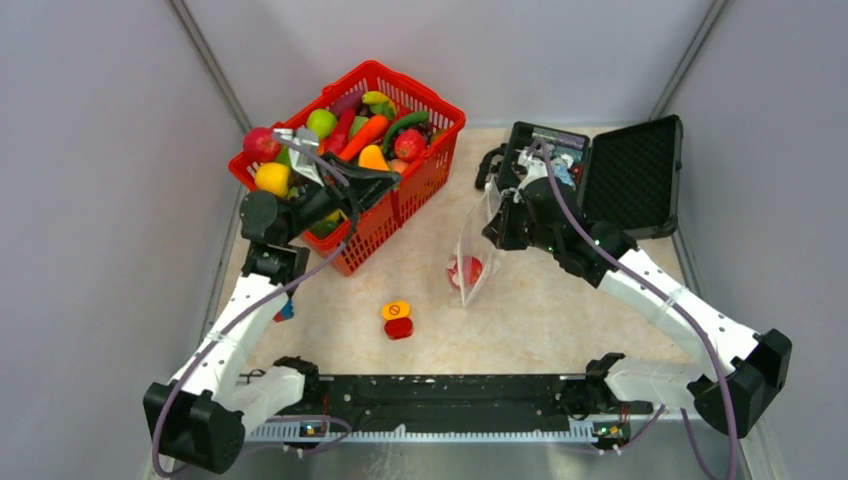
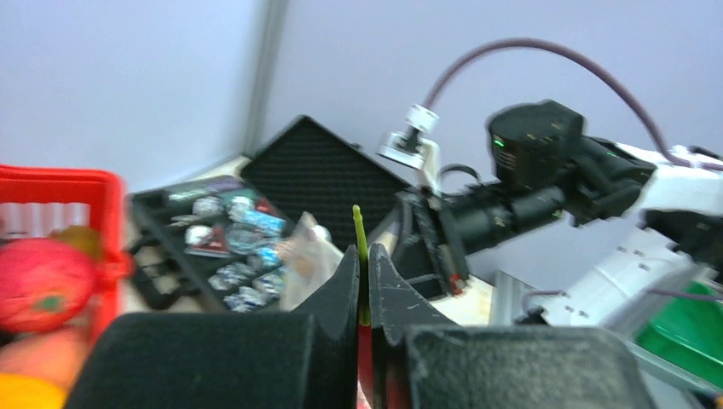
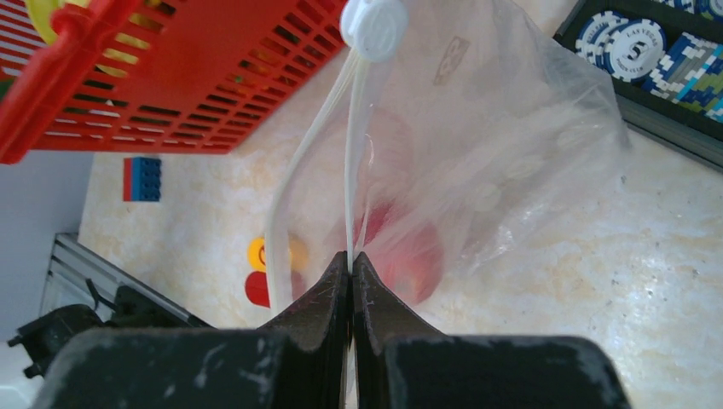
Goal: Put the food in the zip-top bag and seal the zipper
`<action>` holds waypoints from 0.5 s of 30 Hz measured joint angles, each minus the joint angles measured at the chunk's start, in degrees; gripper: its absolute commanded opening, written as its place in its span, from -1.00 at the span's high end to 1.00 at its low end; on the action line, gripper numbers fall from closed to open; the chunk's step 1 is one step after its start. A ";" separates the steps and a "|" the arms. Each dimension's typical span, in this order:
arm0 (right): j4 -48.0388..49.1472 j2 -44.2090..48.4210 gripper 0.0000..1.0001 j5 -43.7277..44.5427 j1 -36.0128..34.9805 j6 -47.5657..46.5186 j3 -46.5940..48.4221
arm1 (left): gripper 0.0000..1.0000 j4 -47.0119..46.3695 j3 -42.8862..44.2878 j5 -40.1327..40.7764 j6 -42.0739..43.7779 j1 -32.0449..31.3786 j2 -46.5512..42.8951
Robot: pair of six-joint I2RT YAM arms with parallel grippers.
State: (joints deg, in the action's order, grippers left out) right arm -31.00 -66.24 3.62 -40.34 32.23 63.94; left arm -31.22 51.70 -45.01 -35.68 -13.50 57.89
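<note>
Far-left table (image 1: pixel 570 320) corner blocked by red basket (image 1: pixel 425 180), far-right by black case (image 1: pixel 632 165), zip-top bag (image 1: pixel 470 240) hanging mid-table, near-right corner free.

Looked down from high behind at the table (image 1: pixel 560 320). From left wrist, faced right toward the black case (image 2: pixel 315 166). From right wrist, faced down, close on bag (image 3: pixel 511 145) and red basket (image 3: pixel 187 77), shared with top.

One red basket (image 1: pixel 420 185) at eleven o'clock holds ten-odd toy foods (image 1: pixel 365 135), too heaped to count exactly. One zip-top bag (image 1: pixel 472 243) holds one red food (image 1: pixel 464 270). One black case (image 1: pixel 640 175) sits at one o'clock. One button block (image 1: pixel 397 320), one blue-and-red brick (image 1: pixel 286 311).
</note>
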 measured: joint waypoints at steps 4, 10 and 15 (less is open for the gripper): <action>2.78 1.46 1.00 -0.07 0.00 2.40 -1.57 | 1.00 -4.85 -3.06 0.94 -1.88 -8.04 1.01; 4.98 1.84 1.00 -0.09 0.00 5.60 -3.32 | 1.00 -6.80 -3.10 3.93 -0.07 -18.29 6.82; 5.73 2.60 1.00 -0.09 0.00 7.89 -4.39 | 1.00 -6.82 -3.10 7.50 2.69 -21.84 11.21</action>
State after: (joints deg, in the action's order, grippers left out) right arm -25.28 -63.64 3.53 -40.34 40.12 59.55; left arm -38.04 48.60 -37.52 -32.99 -35.33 69.10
